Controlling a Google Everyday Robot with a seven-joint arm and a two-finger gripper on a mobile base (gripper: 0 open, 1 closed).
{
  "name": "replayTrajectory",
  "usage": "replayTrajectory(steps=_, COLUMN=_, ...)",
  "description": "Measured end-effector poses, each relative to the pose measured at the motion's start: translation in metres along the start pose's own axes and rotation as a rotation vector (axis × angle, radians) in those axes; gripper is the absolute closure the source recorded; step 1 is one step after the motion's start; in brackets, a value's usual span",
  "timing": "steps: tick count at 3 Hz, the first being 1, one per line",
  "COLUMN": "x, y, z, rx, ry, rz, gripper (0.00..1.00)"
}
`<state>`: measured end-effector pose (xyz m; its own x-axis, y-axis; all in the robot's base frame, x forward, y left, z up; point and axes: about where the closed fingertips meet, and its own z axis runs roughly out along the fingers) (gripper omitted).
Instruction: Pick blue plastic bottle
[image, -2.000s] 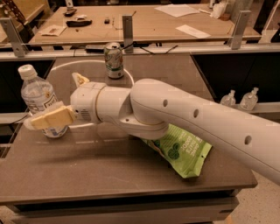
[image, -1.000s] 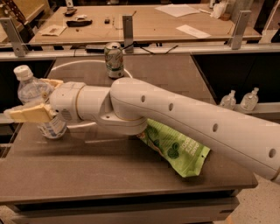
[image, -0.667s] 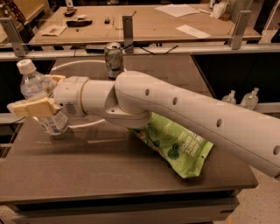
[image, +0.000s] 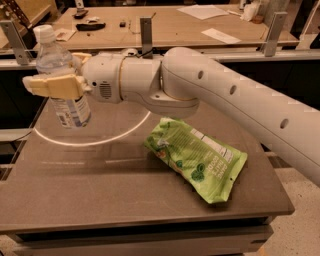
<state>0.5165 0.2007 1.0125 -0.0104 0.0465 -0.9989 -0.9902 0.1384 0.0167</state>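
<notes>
Far left: my gripper (image: 52, 80) is clamped on the blue plastic bottle (image: 71, 109). 1 tan finger (image: 56, 86) lies across the front of its middle; the 2nd shows behind its shoulder. The bottle is held upright above the left edge of the table (image: 125, 200), white cap on. The label faces the camera below my finger. The wall is clear, but I cannot tell the level inside; the base is off the table top.

Below and right of the bottle, a pale ring (image: 100, 141) is marked on the table.

Centre: my wrist and arm (image: 225, 95) run off to the right.

Right of centre: 1 green bag (image: 197, 157) lies flat on the table, well apart from the bottle, closed, contents hidden.

Behind: a bench (image: 165, 22) carrying papers (image: 220, 35).
</notes>
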Motion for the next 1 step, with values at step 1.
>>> replayTrajectory(steps=1, x=0.0000, y=0.0001, z=0.0001, rx=0.000, ry=0.000, rz=0.000, gripper=1.00)
